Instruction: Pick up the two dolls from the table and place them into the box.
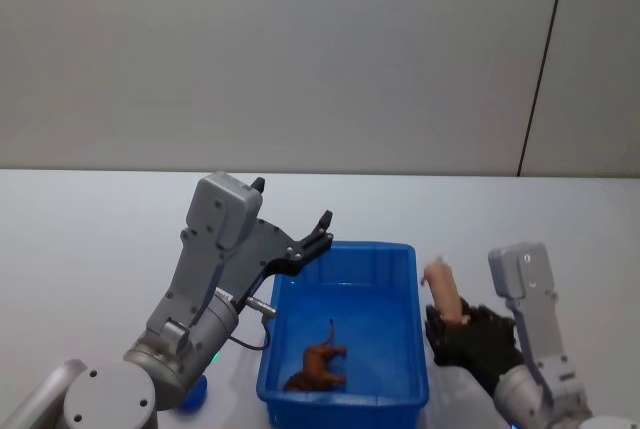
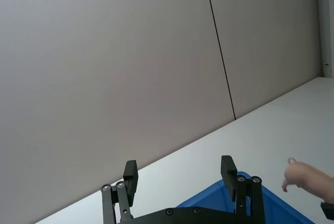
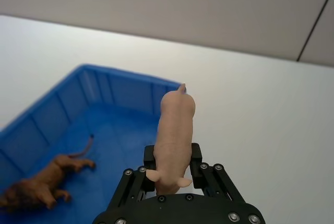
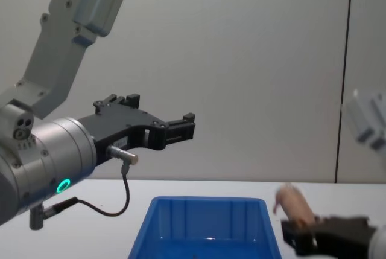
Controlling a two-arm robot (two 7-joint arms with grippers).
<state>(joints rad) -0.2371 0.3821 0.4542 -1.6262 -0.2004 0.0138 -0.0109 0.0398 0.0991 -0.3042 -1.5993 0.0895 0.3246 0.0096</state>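
Note:
A reddish-brown doll (image 1: 317, 366) lies on the floor of the blue box (image 1: 398, 261), also seen as the brown doll (image 3: 39, 185) in the right wrist view. My right gripper (image 1: 452, 324) is shut on a flesh-pink doll (image 1: 443, 291), holding it just right of the box's right rim and above the table (image 1: 90, 239). The pink doll (image 3: 175, 132) stands up between the fingers, with the box (image 3: 68, 96) beside it. My left gripper (image 1: 322, 224) is open and empty, raised above the box's far left corner; its fingertips (image 2: 228, 167) are wide apart.
A small blue round object (image 1: 195, 392) lies on the table by the left arm's base. A plain grey wall (image 1: 300, 49) with a dark vertical seam stands behind the table. Bare white tabletop stretches left of and beyond the box.

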